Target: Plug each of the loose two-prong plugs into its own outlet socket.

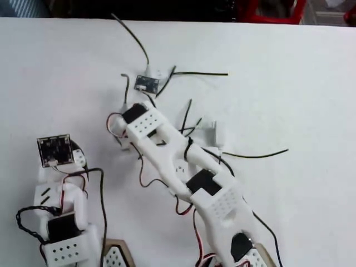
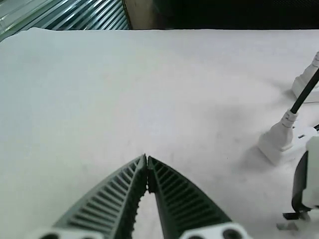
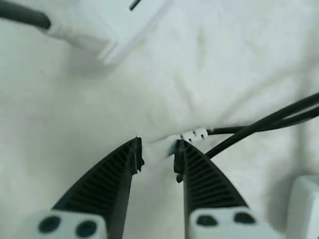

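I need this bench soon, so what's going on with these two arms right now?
The right gripper is low over the table among loose black cords. It is open, with its tips on either side of the end of a white plug, and it has not closed on it. The left gripper is shut, holds nothing, and sits over bare table. I cannot tell whether any plug is in a socket yet.
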